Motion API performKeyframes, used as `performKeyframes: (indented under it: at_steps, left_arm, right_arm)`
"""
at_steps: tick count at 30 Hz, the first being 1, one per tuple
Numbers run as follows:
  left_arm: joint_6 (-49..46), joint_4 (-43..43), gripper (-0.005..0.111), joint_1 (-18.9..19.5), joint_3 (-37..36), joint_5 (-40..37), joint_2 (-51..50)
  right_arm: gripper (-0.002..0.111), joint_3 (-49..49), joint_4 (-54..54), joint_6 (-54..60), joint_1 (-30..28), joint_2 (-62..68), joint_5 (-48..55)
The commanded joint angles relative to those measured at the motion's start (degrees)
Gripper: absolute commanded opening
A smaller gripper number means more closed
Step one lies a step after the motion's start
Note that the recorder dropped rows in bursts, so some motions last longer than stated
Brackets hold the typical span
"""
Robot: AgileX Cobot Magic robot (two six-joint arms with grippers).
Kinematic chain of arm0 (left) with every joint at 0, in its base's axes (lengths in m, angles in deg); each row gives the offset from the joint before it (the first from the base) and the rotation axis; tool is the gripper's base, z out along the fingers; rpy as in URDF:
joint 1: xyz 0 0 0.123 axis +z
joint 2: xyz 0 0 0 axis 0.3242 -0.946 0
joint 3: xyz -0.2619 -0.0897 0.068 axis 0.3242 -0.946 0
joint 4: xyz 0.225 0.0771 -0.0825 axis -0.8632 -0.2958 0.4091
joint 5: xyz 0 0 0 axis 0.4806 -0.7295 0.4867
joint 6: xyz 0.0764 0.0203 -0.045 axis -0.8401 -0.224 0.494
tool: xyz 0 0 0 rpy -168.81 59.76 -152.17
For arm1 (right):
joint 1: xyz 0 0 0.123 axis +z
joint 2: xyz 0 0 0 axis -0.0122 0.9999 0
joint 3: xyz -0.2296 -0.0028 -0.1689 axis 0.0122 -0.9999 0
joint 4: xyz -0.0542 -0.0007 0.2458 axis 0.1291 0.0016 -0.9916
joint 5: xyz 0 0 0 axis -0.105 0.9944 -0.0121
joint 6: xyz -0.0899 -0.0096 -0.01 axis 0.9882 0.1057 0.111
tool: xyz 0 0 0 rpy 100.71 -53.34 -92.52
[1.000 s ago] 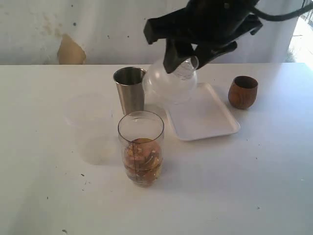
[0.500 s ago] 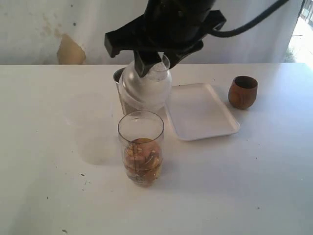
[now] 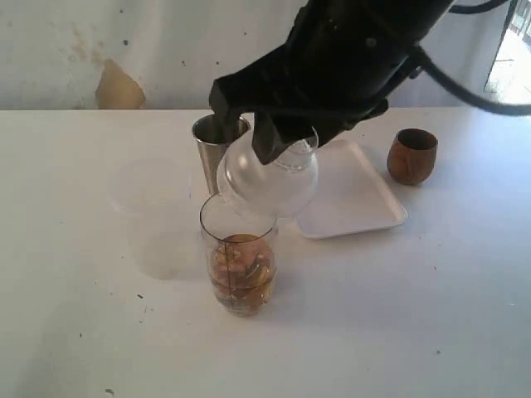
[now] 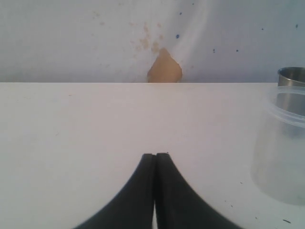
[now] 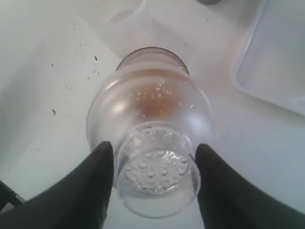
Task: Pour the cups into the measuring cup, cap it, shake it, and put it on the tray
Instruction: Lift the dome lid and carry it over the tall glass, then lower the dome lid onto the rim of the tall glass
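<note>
Clamping the narrow studded top of a clear domed plastic lid (image 5: 150, 114) between two black fingers (image 5: 97, 186): right gripper (image 5: 153, 152), pads pressed on opposite sides of the lid, wide mouth turned down.

Lid: held tilted, directly over the tall clear plastic measuring cup (image 3: 239, 257) with a printed scale. In the exterior view its lower edge meets the cup's back rim; contact or a small gap cannot be told.

Measuring cup: upright, near the middle of the white table (image 3: 75, 332), brown contents in roughly its lower half.

Tapered brushed-steel tumbler (image 3: 207, 153): upright, just behind the measuring cup toward the table's wall-side edge, partly hidden by the lid.

Flat white rectangular tray (image 3: 365, 207): beside the tumbler, toward the table's right edge in the exterior view.

Round-bellied dark brown wooden cup (image 3: 411, 156): upright, past the tray, nearer that right edge, apart from the tray.

Faint translucent plastic cup (image 4: 281, 143): upright, on the tumbler's other side, toward the left edge.

Left gripper (image 4: 155, 160): black jaws pressed together, nothing between them, over the table, facing the wall-side edge.
</note>
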Motion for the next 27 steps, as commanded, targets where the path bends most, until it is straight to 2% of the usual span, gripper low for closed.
performKeyframes:
  at_steps: [1, 6, 9, 17, 27]
  left_arm:
    - [0.23, 0.3, 0.0, -0.08, -0.25, -0.04, 0.25]
    - [0.23, 0.3, 0.0, -0.08, -0.25, -0.04, 0.25]
    - [0.23, 0.3, 0.0, -0.08, -0.25, -0.04, 0.25]
    - [0.23, 0.3, 0.0, -0.08, -0.25, -0.04, 0.25]
    - [0.23, 0.3, 0.0, -0.08, -0.25, -0.04, 0.25]
  right_arm:
    - [0.0, 1.79, 1.95, 0.67, 0.03, 5.85, -0.36]
    - [0.0, 8.03, 8.97, 0.67, 0.56, 9.53, -0.36]
    - [0.0, 8.56, 8.38, 0.67, 0.56, 10.04, -0.36]
    - [0.0, 8.31, -1.29, 3.69, 0.56, 11.2, -0.36]
    - [0.0, 8.2, -1.35, 3.19, 0.56, 11.0, -0.36]
